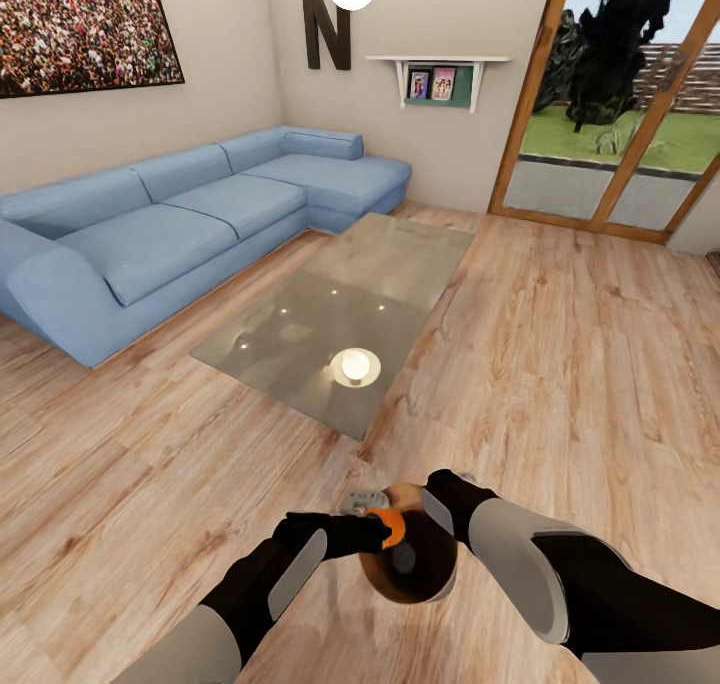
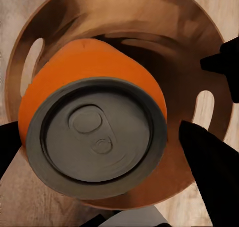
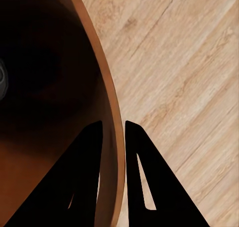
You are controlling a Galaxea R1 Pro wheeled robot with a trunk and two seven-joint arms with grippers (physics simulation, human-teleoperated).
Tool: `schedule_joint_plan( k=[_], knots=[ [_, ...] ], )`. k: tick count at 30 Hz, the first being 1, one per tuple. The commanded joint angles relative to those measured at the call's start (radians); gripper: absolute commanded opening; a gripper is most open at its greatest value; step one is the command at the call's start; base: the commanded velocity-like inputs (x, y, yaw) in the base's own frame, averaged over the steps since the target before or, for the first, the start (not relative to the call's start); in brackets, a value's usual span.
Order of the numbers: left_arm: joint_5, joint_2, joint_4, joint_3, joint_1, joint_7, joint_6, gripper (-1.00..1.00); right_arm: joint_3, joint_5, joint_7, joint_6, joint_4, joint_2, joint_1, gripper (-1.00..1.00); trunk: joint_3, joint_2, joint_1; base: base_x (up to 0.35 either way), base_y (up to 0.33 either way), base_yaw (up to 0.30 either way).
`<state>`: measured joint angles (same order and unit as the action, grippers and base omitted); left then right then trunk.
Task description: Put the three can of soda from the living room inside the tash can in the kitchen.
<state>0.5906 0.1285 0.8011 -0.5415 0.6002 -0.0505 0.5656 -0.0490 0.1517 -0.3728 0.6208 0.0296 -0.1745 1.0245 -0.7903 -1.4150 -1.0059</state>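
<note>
An orange can of soda (image 1: 394,527) with a grey metal top lies between the fingers of my left gripper (image 1: 383,530), which is open around it. The can hangs over the mouth of the brown tash can (image 1: 412,566). In the left wrist view the can (image 2: 94,72) sits in front of the bin's dark inside (image 2: 149,23), with black fingers (image 2: 209,162) on either side. My right gripper (image 1: 442,509) is shut on the bin's rim, its fingertips (image 3: 134,137) pinching the thin copper wall (image 3: 110,112). A grey shape (image 3: 2,77) lies deep inside the bin, too cut off to name.
This is the living room: a long blue corner sofa (image 1: 190,214) at the left, a low glass coffee table (image 1: 345,309) ahead, glass patio doors (image 1: 620,114) at the back right. Light wood floor (image 1: 560,344) stretches around the table and to the right.
</note>
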Motion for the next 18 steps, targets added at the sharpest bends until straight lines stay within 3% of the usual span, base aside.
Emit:
schedule_joint_plan(
  k=[1, 18],
  knots=[
    [0.000, 0.001, -0.001, 0.000, 0.000, 0.000, -0.002, 1.00, -0.001, -0.003, 0.003, -0.001, 0.000, 0.000, 0.000, -1.00, 0.000, 0.000, 0.000, 0.000, 0.000, 0.000],
    [0.000, 0.012, -0.002, 0.000, 0.002, 0.000, -0.009, 1.00, 0.000, -0.003, 0.003, -0.001, 0.001, 0.000, 0.000, -1.00, 0.000, 0.000, 0.000, 0.000, 0.000, 0.000]
  ],
)
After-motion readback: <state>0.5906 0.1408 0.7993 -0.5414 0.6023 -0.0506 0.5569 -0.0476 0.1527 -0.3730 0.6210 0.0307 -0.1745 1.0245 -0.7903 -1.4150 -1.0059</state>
